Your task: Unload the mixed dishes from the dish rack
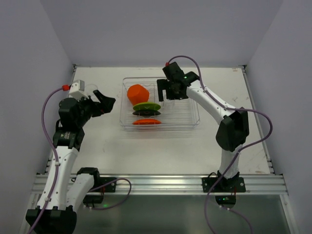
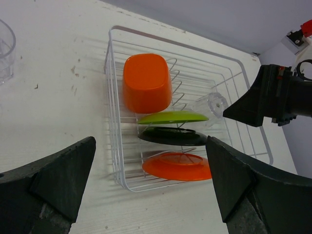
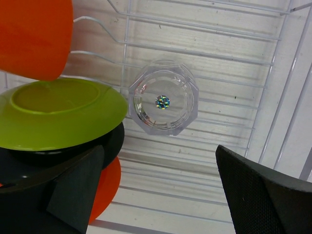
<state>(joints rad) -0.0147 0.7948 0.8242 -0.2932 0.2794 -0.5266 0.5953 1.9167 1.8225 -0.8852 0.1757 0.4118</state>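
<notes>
Logged dish rack [image 1: 195, 122] mid-table [image 1: 146, 151] with five dishes inside; both grippers spread wide, gripping nothing.

Found orange faceted cup [image 1: 138, 93] in rack's far-left part, then lime-green plate [image 1: 146, 106], black plate [image 1: 146, 113] and orange plate [image 1: 146, 122] slotted in a row toward the near wall. Spotted clear tumbler [image 3: 164, 102] among the wires just right of the lime-green plate. Placed right gripper [image 1: 165, 92] over the rack, directly above that tumbler, apart from it. Placed left gripper [image 1: 105, 103] over bare table left of the rack. Caught second clear tumbler [image 2: 4, 51] on the table, well left of the rack.
</notes>
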